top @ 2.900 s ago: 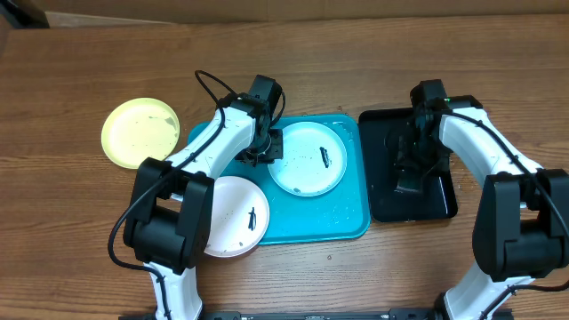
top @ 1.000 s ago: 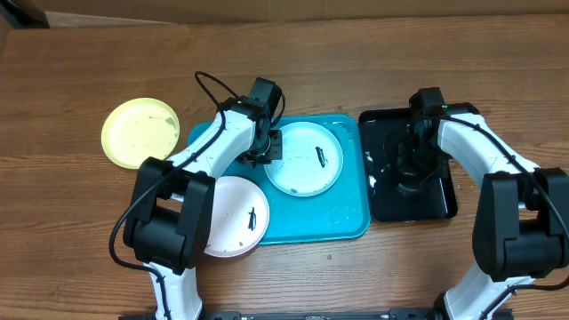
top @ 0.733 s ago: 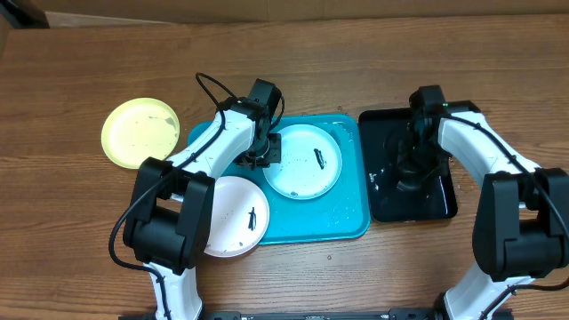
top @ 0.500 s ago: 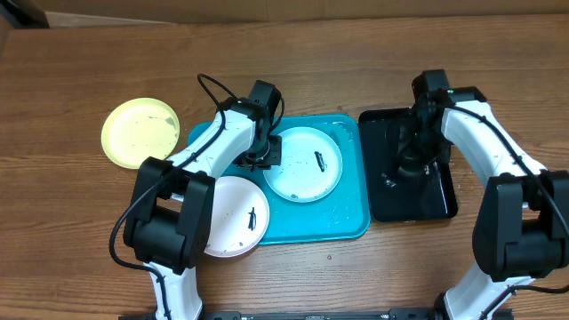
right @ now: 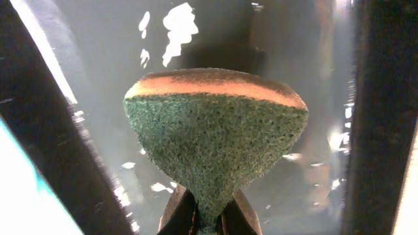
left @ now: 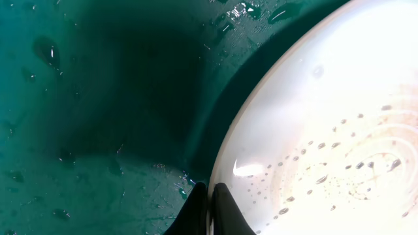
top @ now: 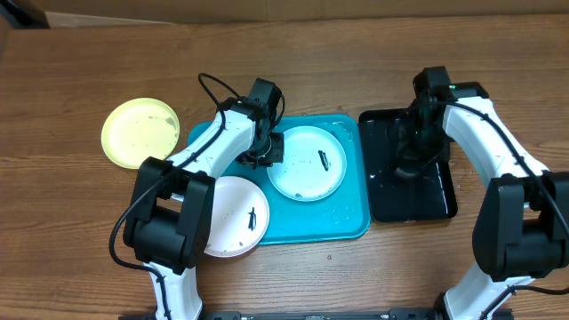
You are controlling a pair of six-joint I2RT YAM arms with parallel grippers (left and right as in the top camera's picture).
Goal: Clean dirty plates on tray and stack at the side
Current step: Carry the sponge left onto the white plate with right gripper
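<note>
Your light blue plate [top: 307,163] lies on the turquoise tray [top: 347,222], and the left gripper [left: 208,199] is pinched narrow on its left rim. The white plate [top: 233,216] overhangs the tray's near-left corner. The yellow-green plate [top: 140,132] sits apart on the table [top: 356,53], far left. Your right gripper [right: 208,212] clamps a green sponge [right: 215,130] over the black tray [top: 440,200], just right of the turquoise one.

Showing a turquoise tray [top: 348,224], water-speckled, lying flat. Holding a blue plate [top: 307,162] flat in its far middle, beaded with droplets, bearing a dark smudge right of centre. Carrying a white plate [top: 233,216] at its near-left corner, overhanging the rim, smudged too. Sitting off it, near the far-left corner: a yellow plate [top: 140,132], lightly specked.
</note>
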